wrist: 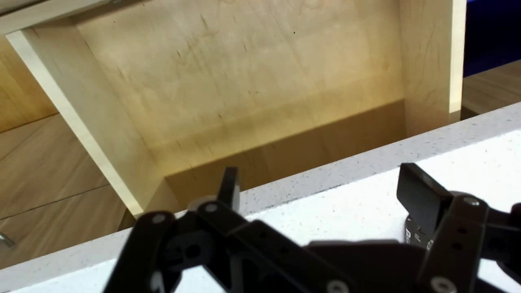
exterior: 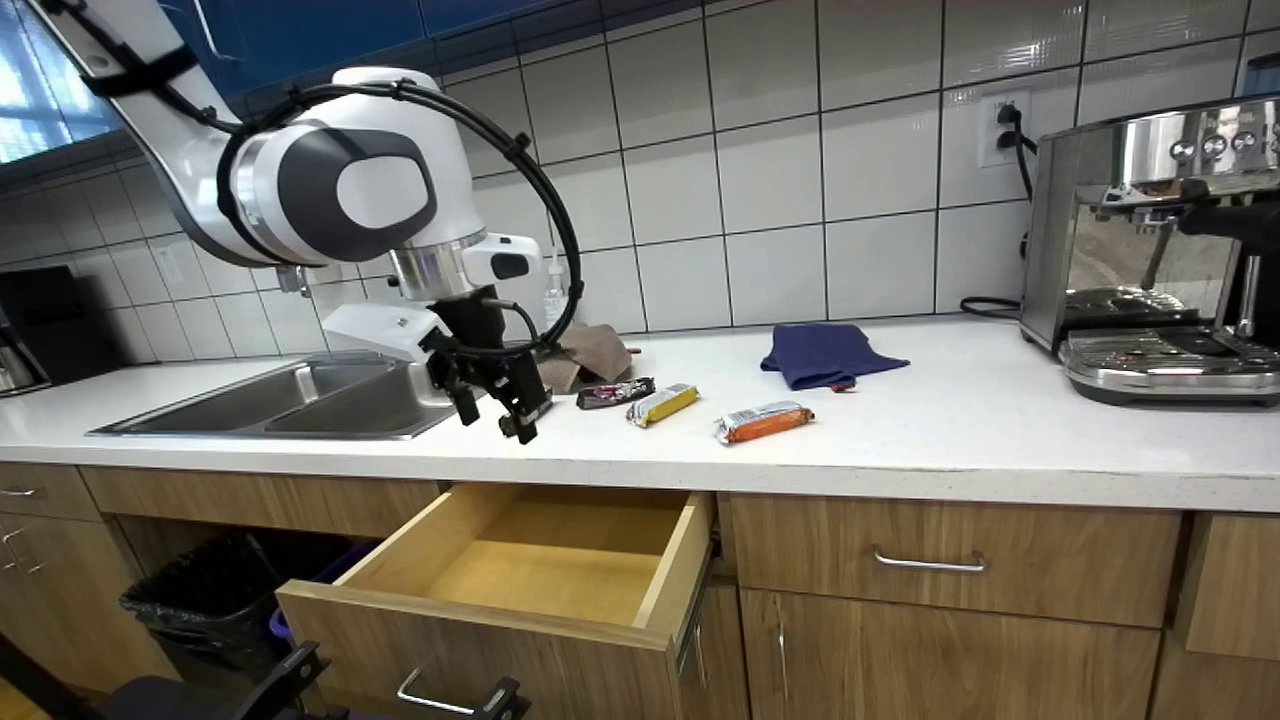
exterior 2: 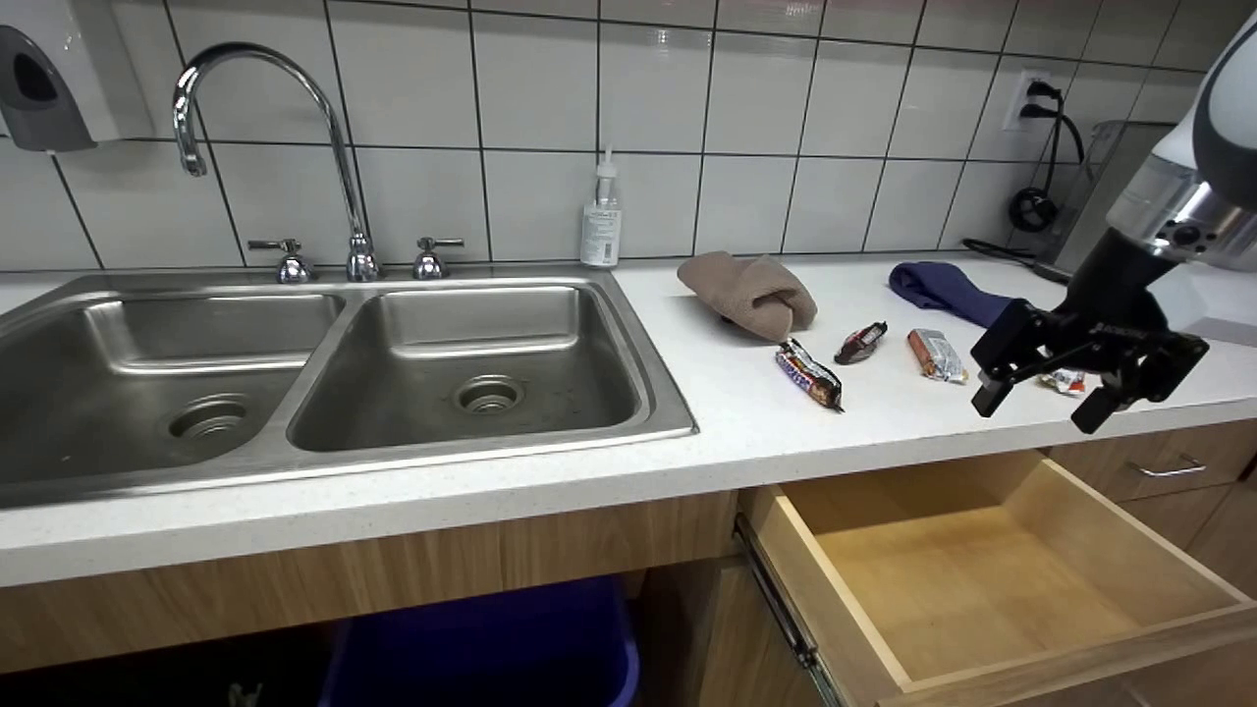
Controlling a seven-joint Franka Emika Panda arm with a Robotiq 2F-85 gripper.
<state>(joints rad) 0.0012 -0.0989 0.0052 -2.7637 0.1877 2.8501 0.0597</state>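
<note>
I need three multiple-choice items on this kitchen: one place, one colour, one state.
1. Where is the orange-and-silver wrapped bar?
A) steel sink
B) wooden drawer
C) white countertop

2. What colour is the cloth nearest the boxy silver espresso machine?
A) navy
B) green
C) red

3. How is the black two-fingered gripper?
A) shut
B) open
C) holding cloth

1 C: an exterior view shows it there.
2 A: both exterior views show dark blue.
3 B: the wrist view shows its fingers apart.

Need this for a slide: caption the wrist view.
Open jaws, nothing between them, above a white countertop; below its edge, an open wooden drawer.
</note>
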